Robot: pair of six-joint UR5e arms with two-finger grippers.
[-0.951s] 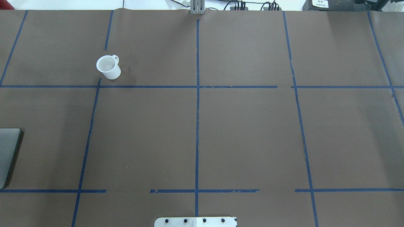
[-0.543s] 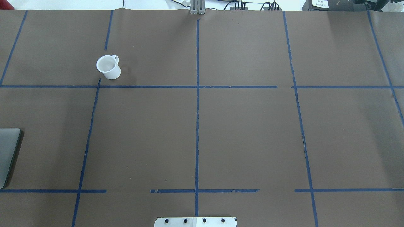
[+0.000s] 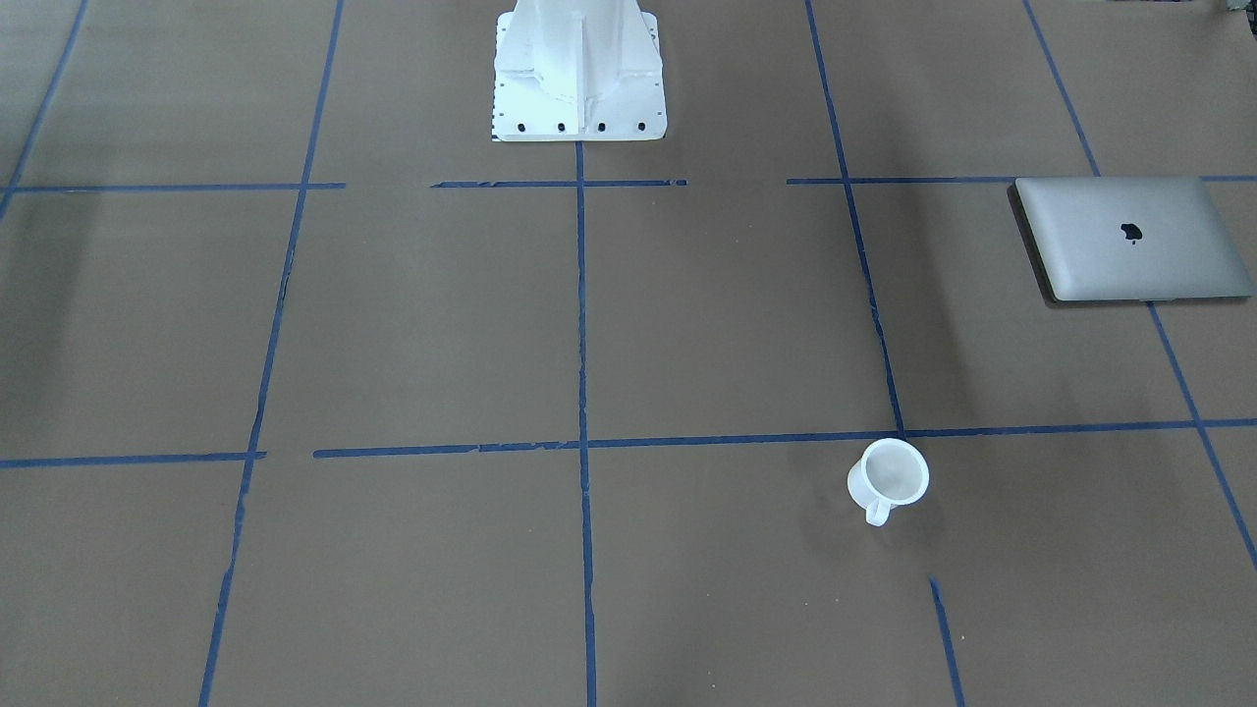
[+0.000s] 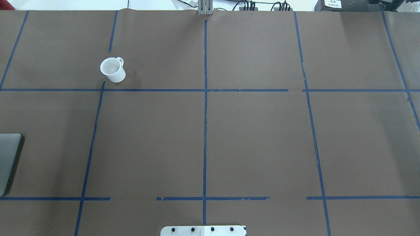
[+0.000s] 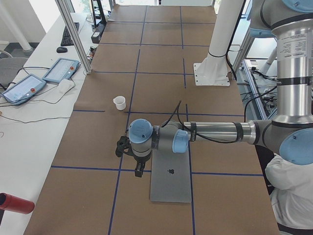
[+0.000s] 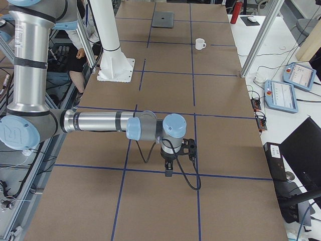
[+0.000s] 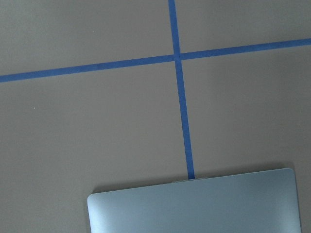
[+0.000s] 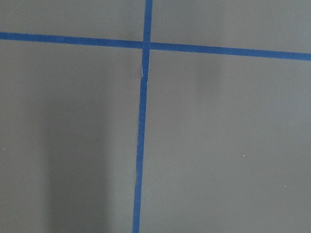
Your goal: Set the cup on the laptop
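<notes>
Both jaws' state unclear; left jaws hover beside laptop point(image 5: 171, 186), cup point(image 5: 119, 102) well apart.

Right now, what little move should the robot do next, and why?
Probably swing the left arm toward the cup. The cup stands alone on the table, apart from the laptop, nothing holds it, and that arm hovers nearest, by the laptop.

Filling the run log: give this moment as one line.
stage: pre-grasp | cup: upright on table, unheld | laptop: closed, lid bare
</notes>
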